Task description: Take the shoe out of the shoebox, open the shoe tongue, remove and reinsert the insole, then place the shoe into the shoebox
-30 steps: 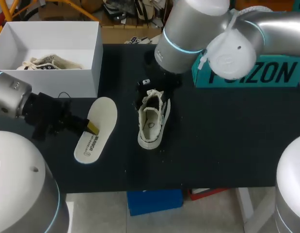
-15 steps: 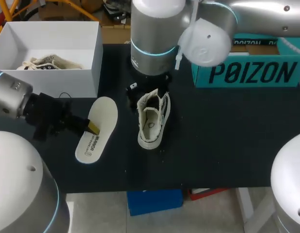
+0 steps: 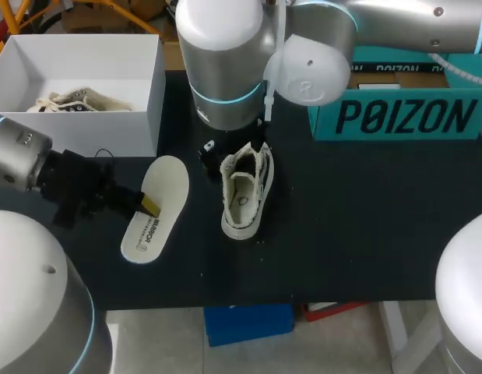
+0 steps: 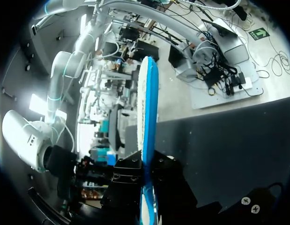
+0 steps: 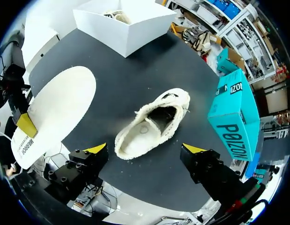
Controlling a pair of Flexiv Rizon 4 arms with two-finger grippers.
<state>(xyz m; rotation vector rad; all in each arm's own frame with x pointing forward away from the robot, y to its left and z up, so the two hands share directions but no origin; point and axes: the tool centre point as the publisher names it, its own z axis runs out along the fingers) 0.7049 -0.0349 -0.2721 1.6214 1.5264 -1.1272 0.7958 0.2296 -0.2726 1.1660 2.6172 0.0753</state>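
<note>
The cream canvas shoe (image 3: 244, 191) lies on the black table with its tongue folded open and its inside bare. Its white insole (image 3: 155, 206) is tilted beside it, with my left gripper (image 3: 147, 205) shut on its edge. The left wrist view shows the insole (image 4: 148, 112) edge-on, white over blue, pinched between the fingers. My right arm (image 3: 233, 62) hangs over the shoe's toe end. Its gripper (image 5: 145, 149) is open above the shoe (image 5: 152, 124), with the heel between its yellow tips and untouched. The insole (image 5: 55, 112) lies off to one side of it.
The white shoebox (image 3: 151, 101) stands at the back left with a second cream shoe (image 3: 69, 101) inside. A teal box (image 3: 396, 109) sits at the back right. Bare black table lies in front of and to the right of the shoe.
My right gripper has turned nearly in place over the shoe. The left gripper and the insole have stayed put.
</note>
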